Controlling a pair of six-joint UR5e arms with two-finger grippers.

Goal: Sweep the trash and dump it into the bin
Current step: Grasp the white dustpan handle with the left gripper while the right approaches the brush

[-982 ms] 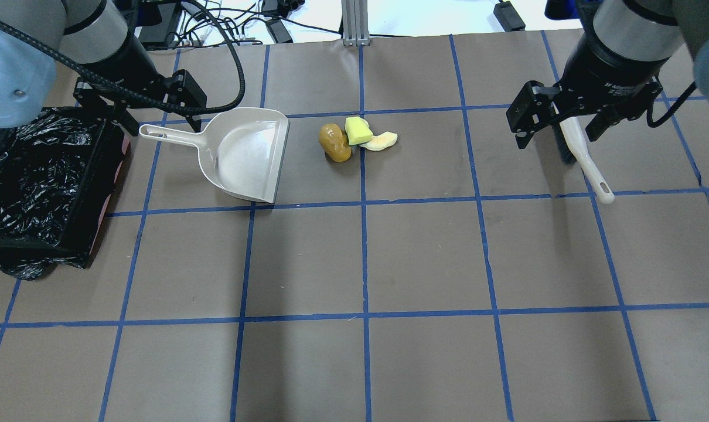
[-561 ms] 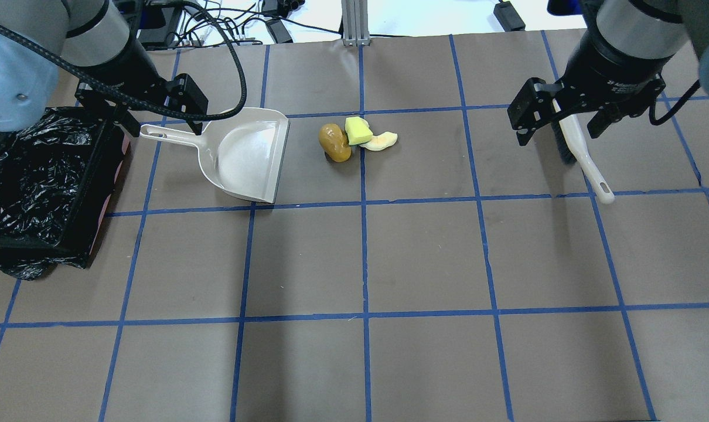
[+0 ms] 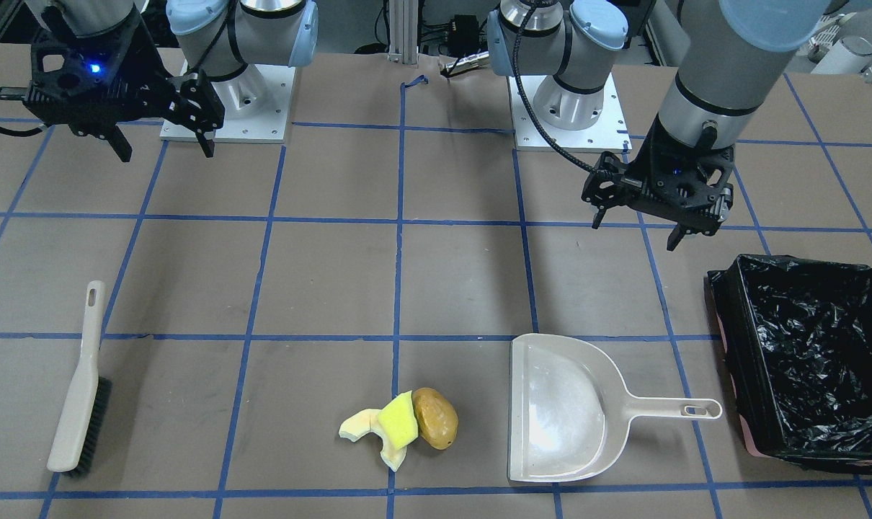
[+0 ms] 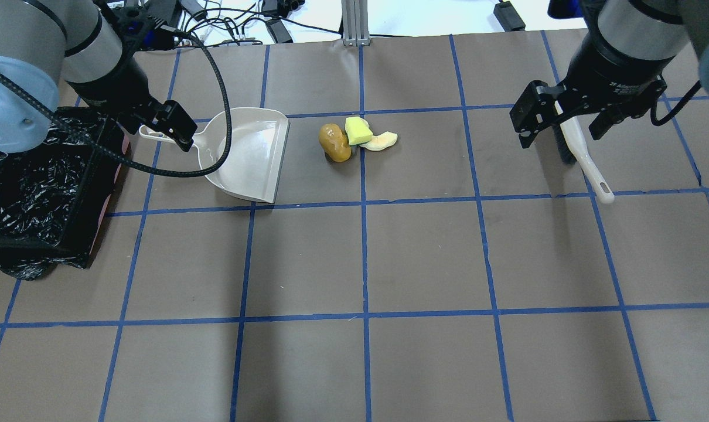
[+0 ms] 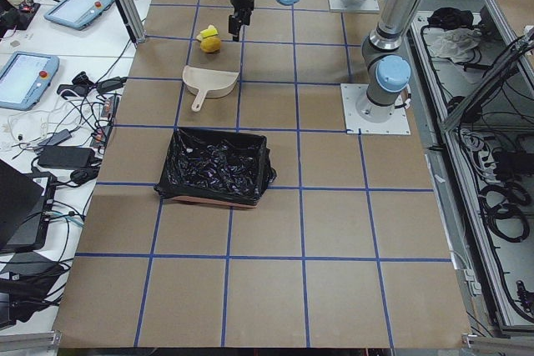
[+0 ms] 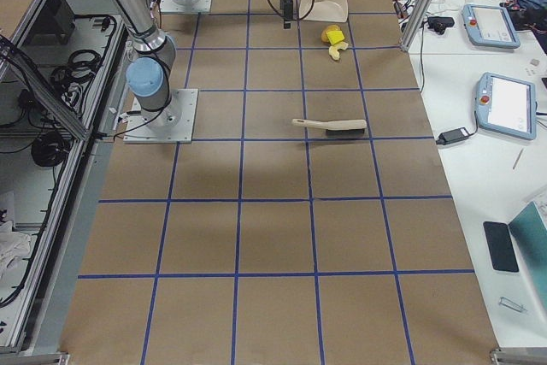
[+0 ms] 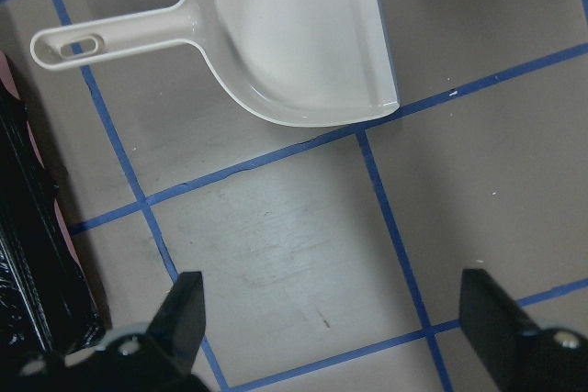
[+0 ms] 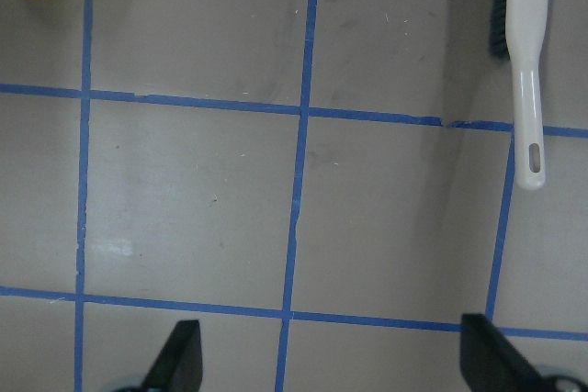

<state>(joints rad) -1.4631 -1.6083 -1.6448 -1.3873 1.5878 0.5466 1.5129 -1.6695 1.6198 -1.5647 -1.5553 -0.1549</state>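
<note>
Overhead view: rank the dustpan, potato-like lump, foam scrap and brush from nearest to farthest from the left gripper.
From the left gripper:
1. dustpan, on the table's left, its handle end right by the gripper.
2. potato-like lump, mid-table, at the left end of the trash pile.
3. foam scrap, at the right end of that pile.
4. brush, far right of the table.

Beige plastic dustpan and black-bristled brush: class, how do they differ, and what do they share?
The beige plastic dustpan is a wide scoop; the black-bristled brush is long and narrow. The dustpan lies beside the black-lined bin, the brush far from it. The dustpan's handle points at the bin, the brush's roughly crosswise to that. Both are beige, lie flat and are ungripped.
</note>
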